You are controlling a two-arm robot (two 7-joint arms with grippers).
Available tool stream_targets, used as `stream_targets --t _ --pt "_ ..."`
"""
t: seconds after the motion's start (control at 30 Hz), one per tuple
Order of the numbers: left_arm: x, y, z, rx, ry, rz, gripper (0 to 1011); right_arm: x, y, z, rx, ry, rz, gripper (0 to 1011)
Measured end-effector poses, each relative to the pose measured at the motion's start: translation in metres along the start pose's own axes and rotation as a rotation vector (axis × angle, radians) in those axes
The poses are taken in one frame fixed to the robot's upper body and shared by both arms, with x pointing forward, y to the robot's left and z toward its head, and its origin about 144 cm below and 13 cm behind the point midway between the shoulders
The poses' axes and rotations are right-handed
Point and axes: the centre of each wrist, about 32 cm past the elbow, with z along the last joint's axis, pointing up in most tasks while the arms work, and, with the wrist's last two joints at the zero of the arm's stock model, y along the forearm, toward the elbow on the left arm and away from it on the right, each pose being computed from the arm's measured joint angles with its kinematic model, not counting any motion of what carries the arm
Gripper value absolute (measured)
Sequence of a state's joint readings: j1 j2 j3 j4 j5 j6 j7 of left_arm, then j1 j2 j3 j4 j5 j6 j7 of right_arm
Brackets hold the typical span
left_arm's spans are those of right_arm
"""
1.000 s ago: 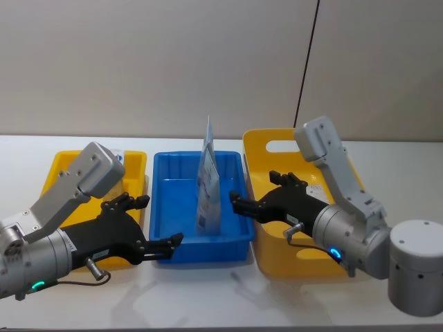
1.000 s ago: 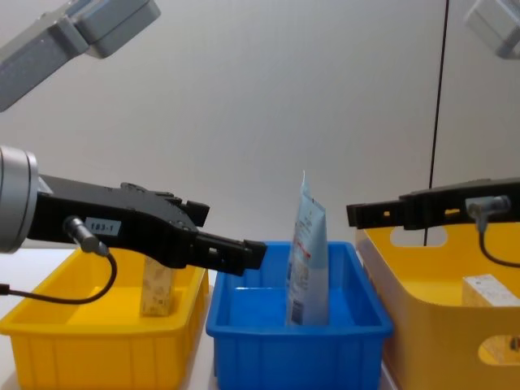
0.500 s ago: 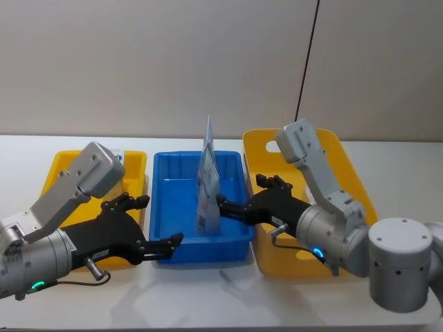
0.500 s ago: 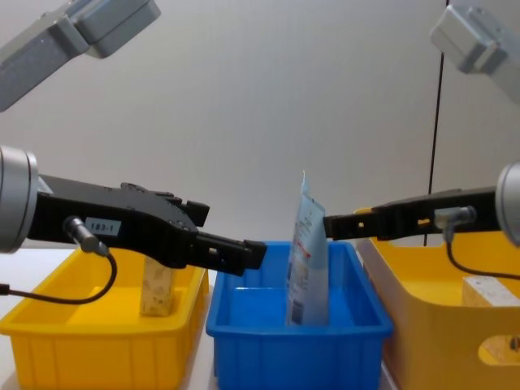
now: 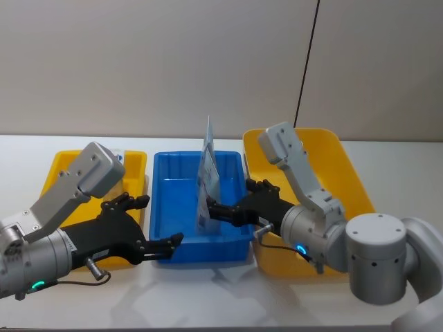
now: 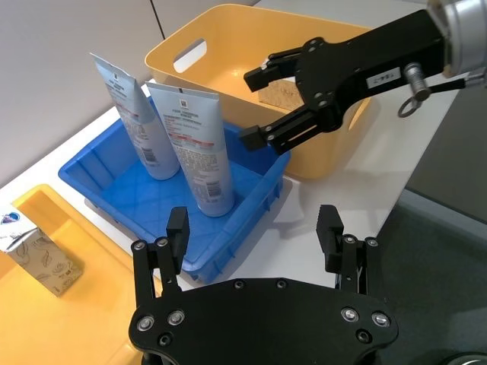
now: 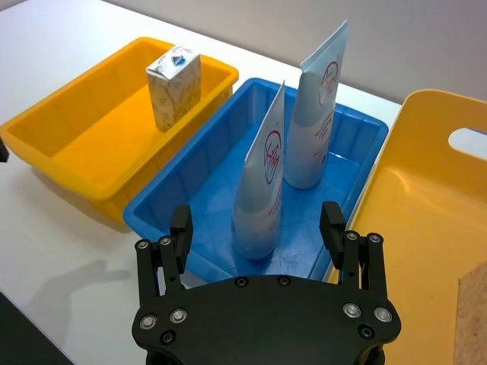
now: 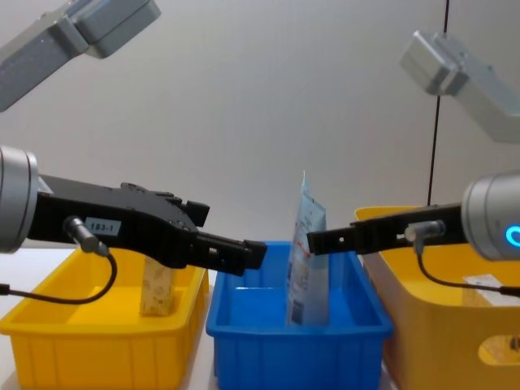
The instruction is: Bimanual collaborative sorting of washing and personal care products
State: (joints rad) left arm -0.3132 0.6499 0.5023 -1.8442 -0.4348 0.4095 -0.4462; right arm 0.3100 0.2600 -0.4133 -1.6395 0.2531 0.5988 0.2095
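Note:
Two pale blue-white tubes stand upright in the blue bin [image 5: 201, 250], the near tube [image 7: 262, 182] in front of the far tube [image 7: 316, 129]. In the chest view the near tube [image 8: 307, 268] hides the other. My right gripper [image 5: 228, 197] is open over the blue bin's right side, its fingertips just short of the near tube [image 5: 208, 181], holding nothing. My left gripper [image 5: 160, 218] hangs open at the blue bin's front left corner, also holding nothing. One speckled carton [image 7: 173, 87] stands in the left yellow bin [image 5: 59, 166]. Another carton [image 6: 280, 91] lies in the right yellow bin [image 5: 346, 173].
The three bins sit side by side on a white table [image 5: 221, 304], with bare table in front of them. A grey wall with a black cable [image 5: 308, 55] rises behind. The right yellow bin [image 8: 439, 325] is taller than the other two.
My right gripper has swung left from over the right yellow bin to the blue bin, up to the near tube. The left gripper and the tubes have not moved.

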Motion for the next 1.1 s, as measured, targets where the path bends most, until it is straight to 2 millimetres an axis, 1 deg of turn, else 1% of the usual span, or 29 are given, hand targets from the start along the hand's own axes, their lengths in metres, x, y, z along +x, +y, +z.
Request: stream_targets --t 0.33,0.77,1.1 --pt "0.0 0.0 0.0 0.0 0.0 0.0 1001 -0.001 0.018 -0.005 -0.012 -0.004 -0.032 1003" --pt "0.0 0.0 0.0 0.0 0.0 0.0 1002 0.006 0.046 -0.01 0.004 -0.025 -0.078 1003" --pt "0.0 0.0 0.0 0.0 0.0 0.0 1001 0.01 0.055 -0.01 0.015 -0.044 -0.055 1003"
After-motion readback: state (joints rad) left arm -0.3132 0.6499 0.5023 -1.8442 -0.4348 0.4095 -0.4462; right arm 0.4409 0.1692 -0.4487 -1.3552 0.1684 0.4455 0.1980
